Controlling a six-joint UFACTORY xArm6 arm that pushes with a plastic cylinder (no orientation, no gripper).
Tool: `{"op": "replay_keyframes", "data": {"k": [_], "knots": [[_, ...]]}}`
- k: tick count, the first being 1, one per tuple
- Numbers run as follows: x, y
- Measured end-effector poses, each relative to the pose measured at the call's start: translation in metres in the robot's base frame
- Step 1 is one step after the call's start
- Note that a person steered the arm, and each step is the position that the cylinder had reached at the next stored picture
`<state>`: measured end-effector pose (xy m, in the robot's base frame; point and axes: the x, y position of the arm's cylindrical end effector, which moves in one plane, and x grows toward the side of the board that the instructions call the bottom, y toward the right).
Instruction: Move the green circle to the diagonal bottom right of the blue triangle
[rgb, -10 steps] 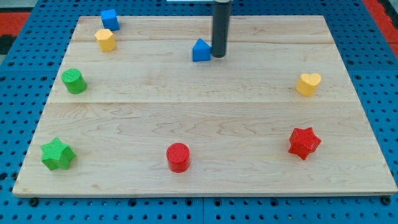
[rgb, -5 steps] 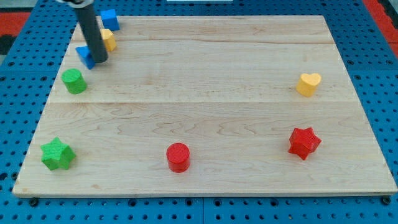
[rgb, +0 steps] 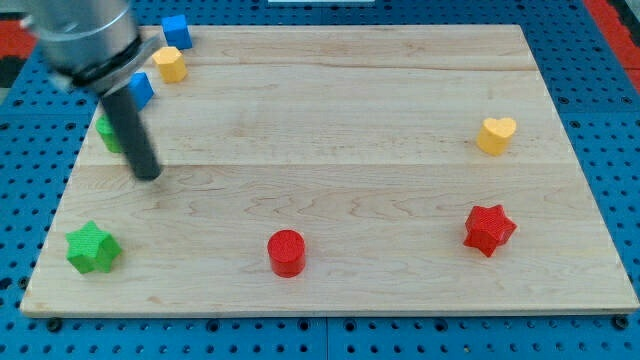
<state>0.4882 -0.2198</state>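
Note:
The green circle (rgb: 106, 134) sits near the board's left edge, mostly hidden behind my rod. The blue triangle (rgb: 142, 88) lies just above and to the right of it, partly covered by the arm's body. My tip (rgb: 148, 173) rests on the board just below and to the right of the green circle, close to it; I cannot tell if they touch.
A blue cube (rgb: 176, 29) and a yellow block (rgb: 170, 63) sit at the top left. A green star (rgb: 92, 248) is at the bottom left, a red circle (rgb: 287, 252) at bottom centre, a red star (rgb: 489, 229) and a yellow heart (rgb: 495, 134) at the right.
The rod pushed the blue triangle from top centre to the far left, beside the yellow block. Now the tip has moved down, past the green circle's right side.

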Motion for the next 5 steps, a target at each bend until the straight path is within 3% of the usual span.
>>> {"op": "replay_keyframes", "data": {"k": [1, 2, 3, 4, 5], "knots": [[-0.009, -0.083], [-0.018, -0.085], [-0.065, -0.074], [-0.080, -0.029], [-0.080, 0.062]]}}
